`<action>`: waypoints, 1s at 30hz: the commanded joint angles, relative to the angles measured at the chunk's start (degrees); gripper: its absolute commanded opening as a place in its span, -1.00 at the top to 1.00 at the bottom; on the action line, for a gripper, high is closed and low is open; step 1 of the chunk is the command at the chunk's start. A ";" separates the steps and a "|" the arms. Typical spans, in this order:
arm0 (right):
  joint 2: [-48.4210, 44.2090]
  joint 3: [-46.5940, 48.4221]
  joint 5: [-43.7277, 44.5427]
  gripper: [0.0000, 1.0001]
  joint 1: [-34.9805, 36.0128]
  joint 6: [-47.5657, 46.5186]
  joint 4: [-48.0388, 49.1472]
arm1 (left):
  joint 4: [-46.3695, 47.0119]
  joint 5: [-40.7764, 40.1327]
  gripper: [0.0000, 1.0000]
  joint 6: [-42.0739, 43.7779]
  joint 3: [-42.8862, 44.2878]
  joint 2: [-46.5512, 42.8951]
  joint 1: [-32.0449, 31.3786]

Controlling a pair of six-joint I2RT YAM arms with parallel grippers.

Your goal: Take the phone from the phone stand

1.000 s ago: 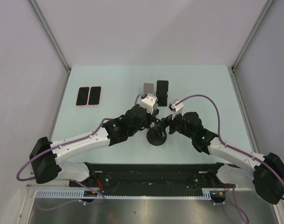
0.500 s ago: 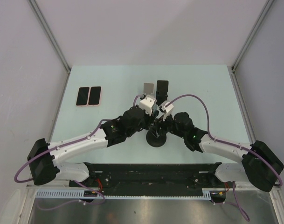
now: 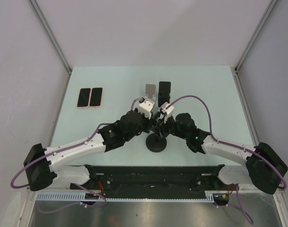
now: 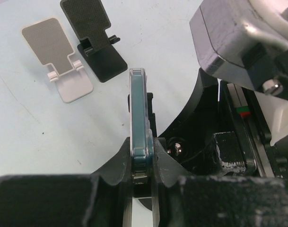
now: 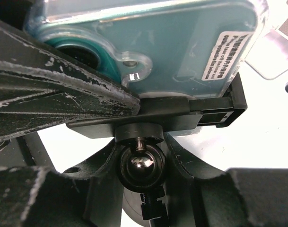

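Left gripper [image 4: 143,176] clamps the teal-cased phone [image 4: 138,109] by its faces; right gripper [image 5: 140,182] is clenched around the ball joint [image 5: 140,165] of the phone stand [image 5: 181,111].

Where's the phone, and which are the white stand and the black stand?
phone [image 4: 138,113], left wrist view, its narrow edge.
white stand [image 4: 45,41], left wrist view, its grey backrest.
black stand [image 4: 84,16], left wrist view, its backrest.
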 commanded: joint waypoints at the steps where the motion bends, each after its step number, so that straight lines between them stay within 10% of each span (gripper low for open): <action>1: -3.91 1.97 5.17 1.00 -3.91 1.46 -1.39 | -1.11 -0.11 1.00 1.87 -2.03 -5.29 0.93; 30: -6.73 -0.14 2.03 1.00 4.17 -11.02 -3.59 | -7.98 -11.80 1.00 -1.29 -2.03 -7.40 5.33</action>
